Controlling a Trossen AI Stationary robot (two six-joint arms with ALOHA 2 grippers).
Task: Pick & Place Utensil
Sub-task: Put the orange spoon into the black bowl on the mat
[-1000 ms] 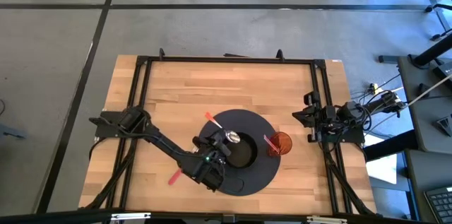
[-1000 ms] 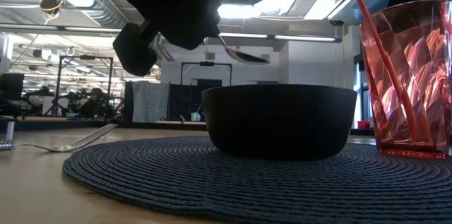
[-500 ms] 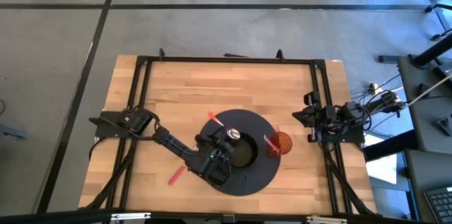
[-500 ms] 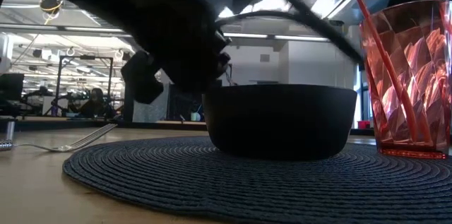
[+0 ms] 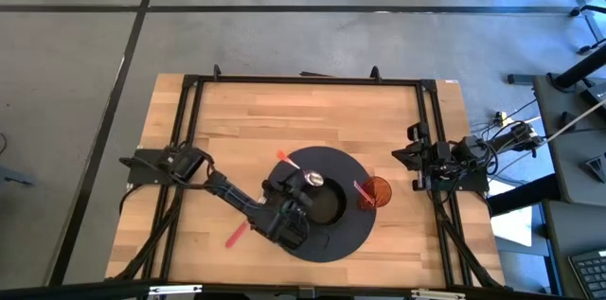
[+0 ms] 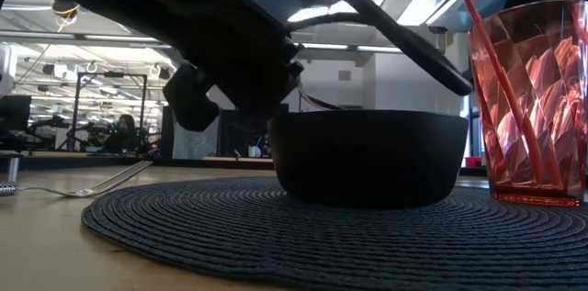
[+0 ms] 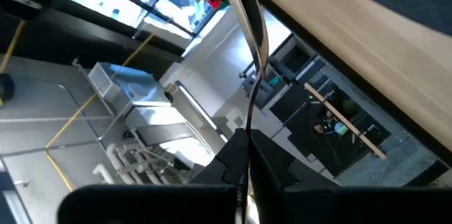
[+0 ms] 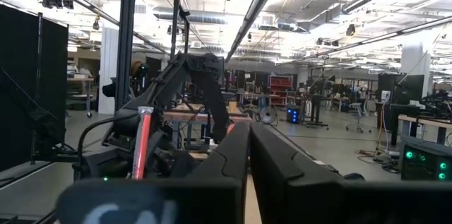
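Left wrist view shows the left gripper [image 7: 244,155] clamped on a spoon [image 7: 251,33] handle (thin, stiff, slippery metal, best pinched mid-handle), its bowl end [image 5: 311,179] over the bowl [image 5: 325,207] on the mat [image 5: 355,234]; the right gripper [image 8: 249,146] waits closed.

In the low view the left gripper [image 6: 241,71] is a dark mass cut off by the top edge, its fingers indistinguishable. It hides most of the spoon [image 6: 317,103]; only a sliver shows beside it at the bowl [image 6: 372,158] rim. The red cup [image 6: 528,98] is cropped at the right edge.
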